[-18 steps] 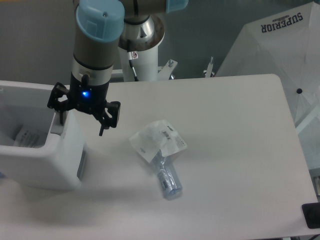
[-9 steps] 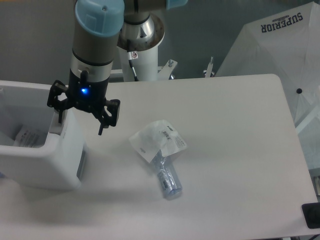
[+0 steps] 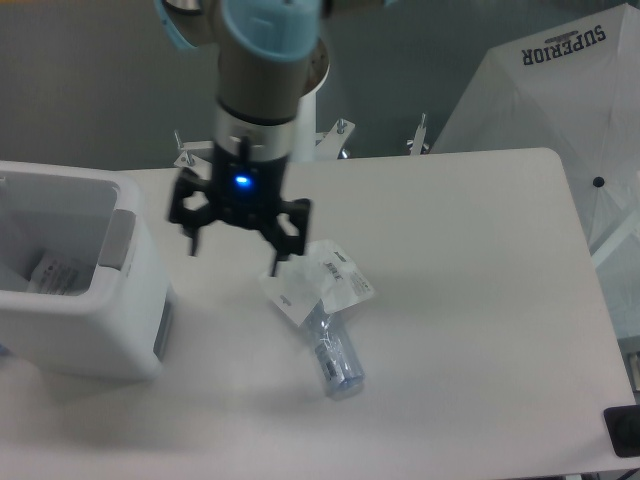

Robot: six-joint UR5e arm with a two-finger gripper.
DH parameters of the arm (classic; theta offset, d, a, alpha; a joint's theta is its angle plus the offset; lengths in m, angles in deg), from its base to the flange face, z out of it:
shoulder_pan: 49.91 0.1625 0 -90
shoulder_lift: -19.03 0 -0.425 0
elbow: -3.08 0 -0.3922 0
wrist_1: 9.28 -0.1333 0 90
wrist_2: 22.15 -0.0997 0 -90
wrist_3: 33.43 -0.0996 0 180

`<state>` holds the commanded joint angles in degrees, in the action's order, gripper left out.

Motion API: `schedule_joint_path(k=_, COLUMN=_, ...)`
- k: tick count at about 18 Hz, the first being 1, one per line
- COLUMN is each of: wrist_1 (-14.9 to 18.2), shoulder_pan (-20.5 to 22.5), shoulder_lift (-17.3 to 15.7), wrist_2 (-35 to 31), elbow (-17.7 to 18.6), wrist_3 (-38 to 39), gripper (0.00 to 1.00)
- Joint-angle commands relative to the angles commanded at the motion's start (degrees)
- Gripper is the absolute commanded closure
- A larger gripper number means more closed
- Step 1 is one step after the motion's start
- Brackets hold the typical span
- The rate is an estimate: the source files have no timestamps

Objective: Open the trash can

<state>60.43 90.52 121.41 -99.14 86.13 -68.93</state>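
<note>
The white boxy trash can (image 3: 85, 322) stands at the table's left edge. Its top is open and I see inside it, where a piece of paper lies. A grey tab (image 3: 118, 240) shows on its right rim and a grey panel (image 3: 163, 325) on its right side. My gripper (image 3: 235, 255) hangs above the table to the right of the can, apart from it. Its fingers (image 3: 275, 262) are spread open and hold nothing. It sits just left of a clear plastic bottle (image 3: 333, 355) with a crumpled white label (image 3: 315, 280).
The bottle lies on its side in the middle of the white table (image 3: 470, 300). A white umbrella (image 3: 560, 90) printed SUPERIOR stands beyond the table's right edge. The robot's base (image 3: 290, 120) stands behind the table. A dark object (image 3: 622, 430) sits at the lower right corner.
My gripper has moved right, away from the trash can's right rim, and now hangs over the table near the bottle. The can and bottle have not moved.
</note>
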Motion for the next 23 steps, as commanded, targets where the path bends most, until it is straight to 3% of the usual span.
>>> schedule_joint_path(k=4, wrist_1=-3.4, shoulder_pan=3.7, shoulder_lift=3.8, wrist_2=-0.4, elbow=-1.0, wrist_3=-3.9, gripper=0.0)
schedule_joint_path(k=10, wrist_1=-3.5, shoulder_pan=6.9, shoulder_lift=8.3, wrist_2=-6.8, elbow=-1.1, wrist_3=-16.3, gripper=0.0)
schedule_joint_path(k=15, wrist_1=-3.8, shoulder_pan=10.6, shoulder_lift=11.6, wrist_2=-7.4, elbow=-1.1, wrist_3=-25.0, gripper=0.0)
schedule_joint_path(k=23, wrist_1=-3.6, shoulder_pan=10.8, shoulder_lift=12.1, wrist_2=-10.4, elbow=-0.1, wrist_3=-27.3, gripper=0.0)
